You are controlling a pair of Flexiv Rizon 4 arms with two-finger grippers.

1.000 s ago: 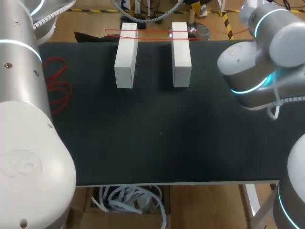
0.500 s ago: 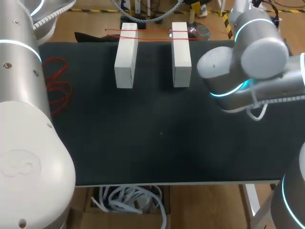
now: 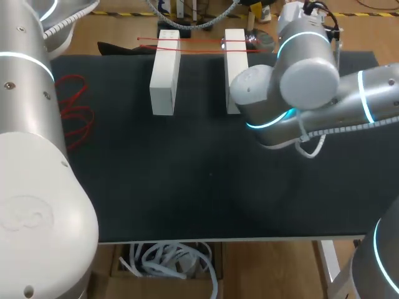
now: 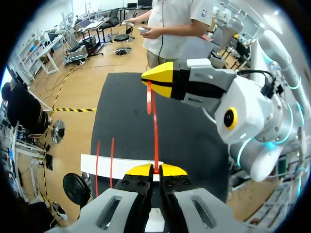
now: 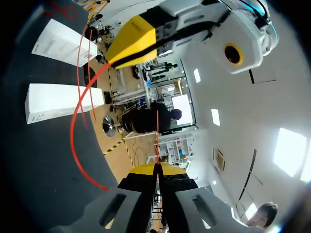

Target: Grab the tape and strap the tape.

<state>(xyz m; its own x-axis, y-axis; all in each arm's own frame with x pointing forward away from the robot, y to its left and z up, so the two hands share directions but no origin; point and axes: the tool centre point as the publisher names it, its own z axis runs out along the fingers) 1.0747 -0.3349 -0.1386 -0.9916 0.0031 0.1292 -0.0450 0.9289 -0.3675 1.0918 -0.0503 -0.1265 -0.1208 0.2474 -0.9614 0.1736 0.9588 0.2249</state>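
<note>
Tightly on red tape [image 4: 155,131]: both end effectors [image 4: 155,170] [image 5: 156,169]

Overhead, my right arm [image 3: 293,87] partly hides the right white block [image 3: 235,50]

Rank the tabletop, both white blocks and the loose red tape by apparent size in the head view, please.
Tabletop.
Left white block and right white block: alike, the right partly hidden.
Loose red tape: spreads similarly but thin, so unsure.
</note>
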